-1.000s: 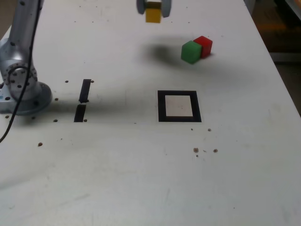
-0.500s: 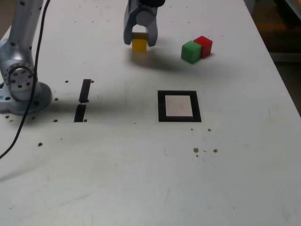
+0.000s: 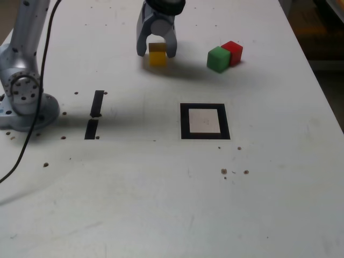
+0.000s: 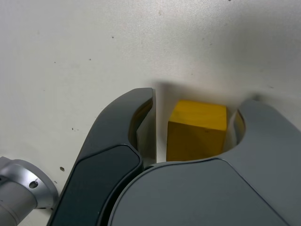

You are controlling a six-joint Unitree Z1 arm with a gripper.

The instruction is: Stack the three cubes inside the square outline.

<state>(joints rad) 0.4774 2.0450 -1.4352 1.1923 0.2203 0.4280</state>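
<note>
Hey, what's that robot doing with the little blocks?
The robot arm has its gripper around the yellow cube, but the fingers are open: the wrist view shows a gap on one side, so it isn't squeezing the cube. The green cube and the red cube sit close together, off to the exterior view's right. The black square outline has no cube in it, so the stack hasn't been started there.

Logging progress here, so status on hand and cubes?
Hand open around yellow cube, gap showing on one side. Green and red cubes together, outside square outline.
</note>
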